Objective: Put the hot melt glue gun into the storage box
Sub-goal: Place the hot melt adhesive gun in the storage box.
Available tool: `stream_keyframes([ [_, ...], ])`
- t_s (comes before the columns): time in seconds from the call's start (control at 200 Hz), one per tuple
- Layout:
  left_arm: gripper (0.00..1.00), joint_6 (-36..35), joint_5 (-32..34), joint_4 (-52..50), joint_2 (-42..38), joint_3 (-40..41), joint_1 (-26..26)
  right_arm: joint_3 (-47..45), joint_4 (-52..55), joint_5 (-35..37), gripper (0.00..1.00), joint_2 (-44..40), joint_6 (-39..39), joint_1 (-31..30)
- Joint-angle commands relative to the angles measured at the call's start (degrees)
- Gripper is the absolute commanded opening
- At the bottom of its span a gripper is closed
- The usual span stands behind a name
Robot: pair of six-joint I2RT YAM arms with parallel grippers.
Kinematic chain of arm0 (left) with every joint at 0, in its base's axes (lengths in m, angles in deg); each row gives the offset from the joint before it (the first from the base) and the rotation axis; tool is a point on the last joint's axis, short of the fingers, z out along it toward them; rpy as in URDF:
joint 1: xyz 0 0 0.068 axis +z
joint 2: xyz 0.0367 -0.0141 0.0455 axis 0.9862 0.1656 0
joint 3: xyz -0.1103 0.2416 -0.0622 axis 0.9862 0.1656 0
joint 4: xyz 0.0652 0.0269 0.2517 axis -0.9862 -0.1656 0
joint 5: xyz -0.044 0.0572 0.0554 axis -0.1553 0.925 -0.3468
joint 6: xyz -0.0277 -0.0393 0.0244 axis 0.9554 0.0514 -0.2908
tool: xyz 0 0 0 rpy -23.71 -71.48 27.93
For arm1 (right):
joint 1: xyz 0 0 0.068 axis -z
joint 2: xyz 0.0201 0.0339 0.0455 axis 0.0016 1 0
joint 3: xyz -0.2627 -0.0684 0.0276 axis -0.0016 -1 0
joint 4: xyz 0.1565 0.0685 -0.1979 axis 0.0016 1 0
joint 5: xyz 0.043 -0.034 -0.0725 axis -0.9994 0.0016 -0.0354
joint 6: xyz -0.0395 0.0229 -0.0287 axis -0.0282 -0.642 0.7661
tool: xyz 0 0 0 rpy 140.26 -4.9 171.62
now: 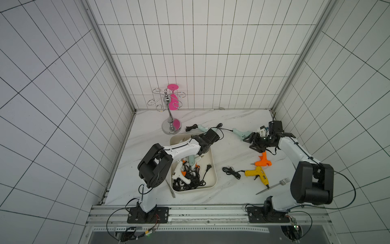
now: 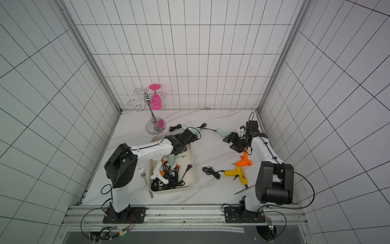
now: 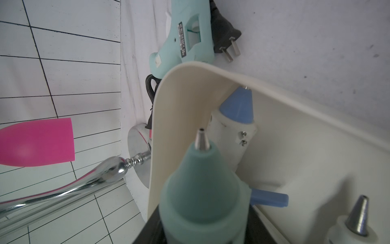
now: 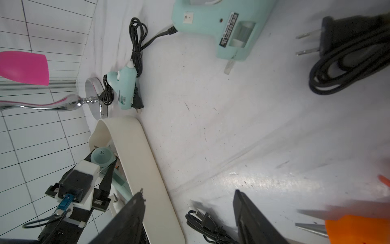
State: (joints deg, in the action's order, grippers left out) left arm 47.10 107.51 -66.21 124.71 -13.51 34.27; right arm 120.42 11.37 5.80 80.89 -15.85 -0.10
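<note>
Left wrist view shows the left tool clamped on the mint glue gun at the storage box far right corner. If released here, it may tip over the rim. The right tool gapes wide and empty.

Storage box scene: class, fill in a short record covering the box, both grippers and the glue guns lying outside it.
storage box: on the table, holding several glue guns and tangled cords
left gripper: shut on a mint glue gun, over the box's far end
right gripper: open, empty, above the table
guns outside the box: mint gun by the rack, mint gun by the right gripper, orange gun, yellow gun
other items: fork, glass rack
</note>
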Motion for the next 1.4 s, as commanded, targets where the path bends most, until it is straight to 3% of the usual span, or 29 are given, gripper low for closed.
stream_keyframes([
  [0.0, 0.22, 4.22, -0.71, 0.96, 2.46, 1.59, -0.96, 3.96, 2.68, 10.79, 0.69, 0.99, 1.41, -0.94],
  [0.06, 0.33, 5.55, -1.18, 0.55, 2.46, 1.51, -1.16, 5.65, 3.11, 14.66, 0.7, 2.61, 2.03, -1.51],
  [0.21, 0.45, 8.29, -1.23, -1.39, 0.96, 0.61, -1.87, 11.17, 4.41, 22.26, 0.7, 7.76, 2.57, -2.35],
  [0.23, 0.52, 8.67, -1.2, -1.54, 0.5, 0.47, -2.0, 11.92, 4.59, 23.07, 0.7, 8.41, 2.53, -2.42],
  [0.265, 0.54, 9.12, -1.23, -1.9, -0.34, 0.17, -2.13, 13.12, 4.73, 24.52, 0.7, 9.46, 2.19, -2.48],
  [0.285, 0.7, 9.32, -1.25, -2.23, -0.89, 0.01, -2.29, 13.69, 4.7, 25.23, 0.7, 10.11, 2.01, -2.61],
  [0.295, 0.73, 9.42, -1.28, -2.37, -1.19, -0.14, -2.36, 13.97, 4.7, 25.59, 0.7, 10.37, 1.9, -2.6],
  [0.38, 0.75, 9.98, -1.81, -4.68, -3.24, -1.86, -2.88, 16.31, 4.76, 27.67, 0.7, 12.77, 1.58, -2.97],
  [0.385, 0.76, 10.03, -1.77, -4.78, -3.42, -1.9, -2.95, 16.47, 4.82, 27.79, 0.7, 12.91, 1.5, -3.02],
  [0.4, 0.94, 10.11, -1.8, -5.1, -3.83, -2.21, -3.06, 16.97, 4.93, 28.12, 0.7, 13.28, 1.52, -3.06],
  [0.42, 0.98, 10.21, -1.93, -5.34, -4.4, -2.57, -3.17, 17.55, 4.96, 28.46, 0.7, 13.83, 1.52, -3.15],
  [0.65, 0.98, 13.86, -7.16, -6.6, -9.59, -6.61, -1.46, 22.6, 4.78, 33.83, 0.7, 19.27, 1.25, -4.39],
  [0.929, 0.93, 23.81, -22.28, -4.42, -7.94, -3.55, 10.42, 25.34, 4.17, 36.43, 0.68, 23.74, 0.74, -6.41],
  [1.249, 0.91, 27.14, -22.43, -0.4, -8.51, 8.58, 10.25, 27.79, 7.02, 41.21, 0.68, 26.83, -0.75, -6.51],
  [1.394, 0.9, 28.51, -20.85, -1.08, -10.53, 11.0, 10.25, 29.9, 7.33, 39.57, 0.68, 29.24, -1.21, -6.82],
])
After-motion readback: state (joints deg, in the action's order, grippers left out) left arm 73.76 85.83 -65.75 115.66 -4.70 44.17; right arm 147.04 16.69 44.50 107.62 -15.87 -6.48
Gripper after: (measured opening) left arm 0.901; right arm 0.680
